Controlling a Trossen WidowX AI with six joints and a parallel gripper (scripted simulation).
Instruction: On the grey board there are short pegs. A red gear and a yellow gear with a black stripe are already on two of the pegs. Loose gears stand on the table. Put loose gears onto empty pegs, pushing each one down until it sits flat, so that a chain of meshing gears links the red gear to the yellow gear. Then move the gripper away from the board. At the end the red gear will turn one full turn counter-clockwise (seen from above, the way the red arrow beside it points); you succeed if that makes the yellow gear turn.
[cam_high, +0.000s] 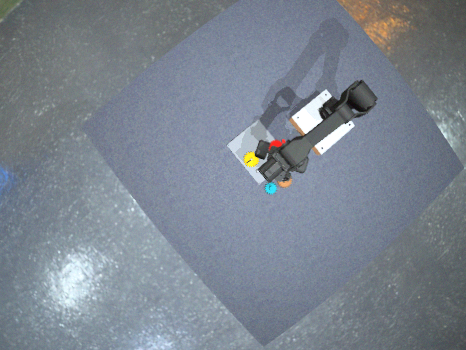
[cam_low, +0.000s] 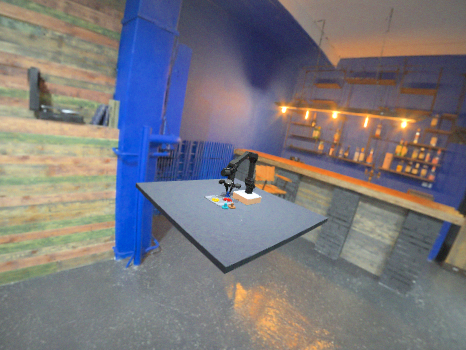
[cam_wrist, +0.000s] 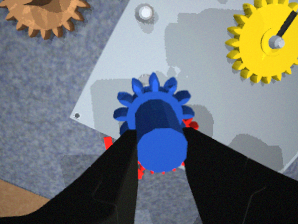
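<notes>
My gripper (cam_wrist: 158, 137) is shut on the upright hub of a blue gear (cam_wrist: 145, 98) (cam_low: 228, 194). The gear is held above the grey board (cam_wrist: 110, 65) (cam_high: 240, 145), over the red gear (cam_wrist: 190, 123) (cam_high: 275, 145), which it mostly hides in the wrist view. The yellow gear (cam_wrist: 255, 50) (cam_high: 249, 157) (cam_low: 215, 200) with its black stripe sits on a peg at the board's other side. An empty peg (cam_wrist: 145, 12) stands near the board's edge; another peg's top shows partly behind the blue teeth. An orange gear (cam_wrist: 45, 15) (cam_high: 285, 184) and a cyan gear (cam_high: 270, 188) (cam_low: 225, 206) stand on the table.
The white-topped robot base block (cam_high: 310, 112) (cam_low: 246, 195) stands beside the board. The arm crosses above it and hides part of the board from overhead. The red arrow (cam_wrist: 108, 143) lies by the red gear. The orange and cyan gears stand close together just off the board's edge.
</notes>
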